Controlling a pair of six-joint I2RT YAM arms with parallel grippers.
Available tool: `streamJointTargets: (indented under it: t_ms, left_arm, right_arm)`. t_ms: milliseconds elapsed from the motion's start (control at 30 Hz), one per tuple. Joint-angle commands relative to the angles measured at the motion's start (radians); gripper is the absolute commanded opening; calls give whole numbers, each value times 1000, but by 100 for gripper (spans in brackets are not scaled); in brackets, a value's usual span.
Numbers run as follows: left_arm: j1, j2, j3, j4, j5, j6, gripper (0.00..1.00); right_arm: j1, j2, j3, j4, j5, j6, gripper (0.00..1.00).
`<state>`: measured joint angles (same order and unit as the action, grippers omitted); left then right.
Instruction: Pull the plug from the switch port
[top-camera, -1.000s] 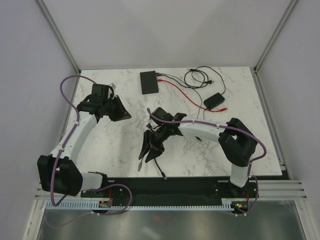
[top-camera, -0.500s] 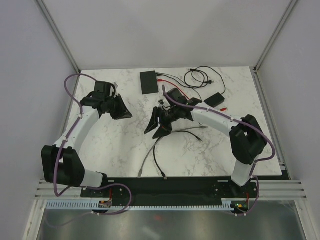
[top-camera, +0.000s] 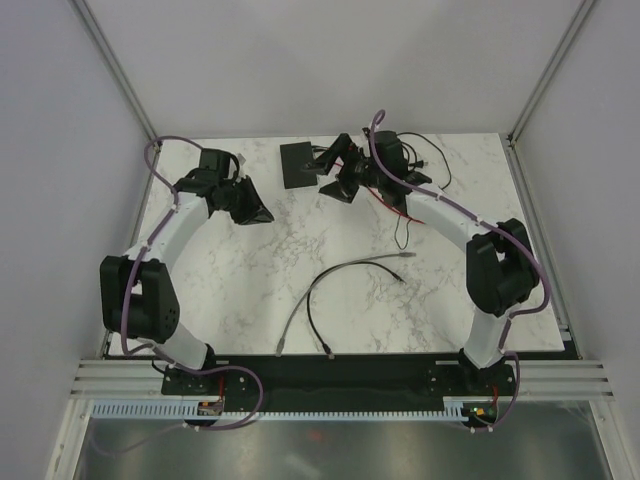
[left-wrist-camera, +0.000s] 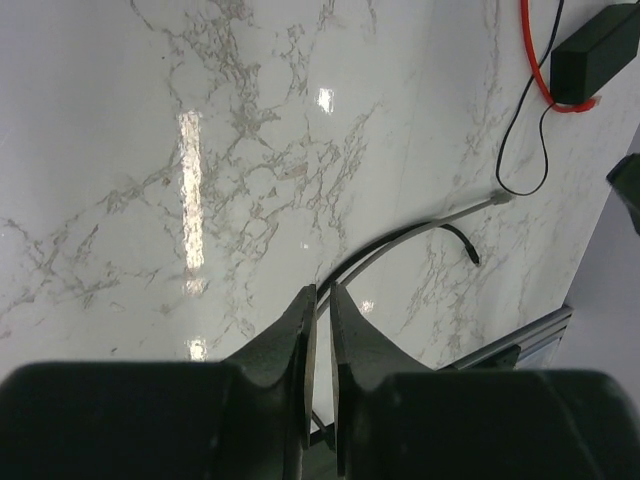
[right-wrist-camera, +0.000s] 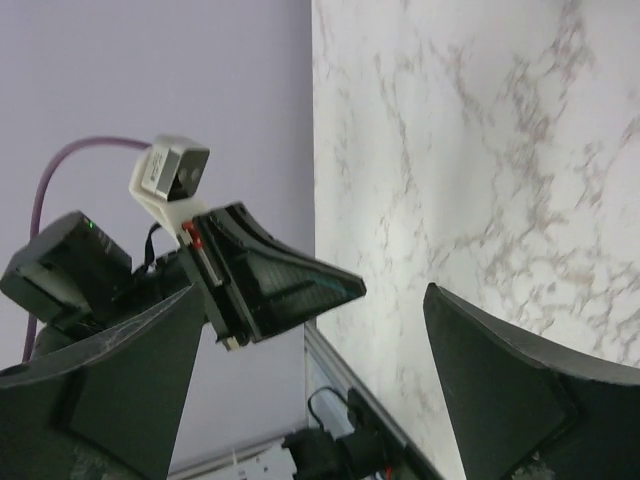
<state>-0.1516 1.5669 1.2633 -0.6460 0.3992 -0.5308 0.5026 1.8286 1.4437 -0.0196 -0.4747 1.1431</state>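
Observation:
The switch (top-camera: 297, 165), a flat black box, lies at the back of the marble table (top-camera: 230, 280). My right gripper (top-camera: 337, 187) hovers at its right edge, where the cables enter, and covers the plug. Its jaws stand wide open with nothing between them (right-wrist-camera: 315, 300); neither switch nor plug shows in the right wrist view. My left gripper (top-camera: 262, 213) hangs left of the switch, apart from it. Its fingers (left-wrist-camera: 320, 292) are almost together with only a thin slit and hold nothing.
A loose grey cable (top-camera: 345, 270) and a black cable (top-camera: 312, 315) lie in the table's middle. A red cable (top-camera: 398, 208) and thin black cords (top-camera: 400, 232) run under the right arm. The power adapter (left-wrist-camera: 595, 50) sits by the red cable. The left gripper (right-wrist-camera: 275, 280) faces the right one.
My right arm has swung from the table's middle back to the switch's right edge, its jaws opening wide. The loose cables stayed on the table. My left gripper moved slightly farther back.

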Motion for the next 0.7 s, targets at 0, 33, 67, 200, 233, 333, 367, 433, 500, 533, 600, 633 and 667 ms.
streamJointTargets:
  t_ms: [0,33,67,200,233,333,367,433,500,533,600,633,667]
  left_arm:
    - [-2,59,70,32,29,6,17]
    - [-2,73,90,32,29,6,17]
    - [-6,105,112,32,29,6,17]
    - [-20,182,163,32,29,6,17]
    - [-25,197,188,32,29,6,17]
    - [-29,257,240,204,53,-158,17]
    - [-31,274,257,229,58,-169,17]
    - [-35,329,312,247,58,-179,16]
    - [-40,369,350,278,56,-186,16]
    - [-40,410,387,285,49,-196,16]
    - [-42,449,427,296,41,-212,16]
    - [-42,496,467,296,40,-225,16]
    - [-40,518,488,296,41,-232,16]
  right_arm:
    - [-38,67,46,175,123,29,98]
    - [-42,98,66,165,146,20,98]
    - [-56,130,99,159,175,15,98]
    - [-85,214,136,133,244,23,98]
    - [-90,236,147,136,251,21,98]
    - [-104,334,219,138,254,4,95]
    - [-105,357,257,142,254,1,86]
    - [-110,422,280,213,249,16,77]
    - [-111,474,306,277,257,50,77]
    - [-111,491,316,289,266,62,75]
    - [-111,532,351,281,315,90,72]
    - [-113,547,375,280,327,99,71]
    - [-113,564,391,288,341,116,70]
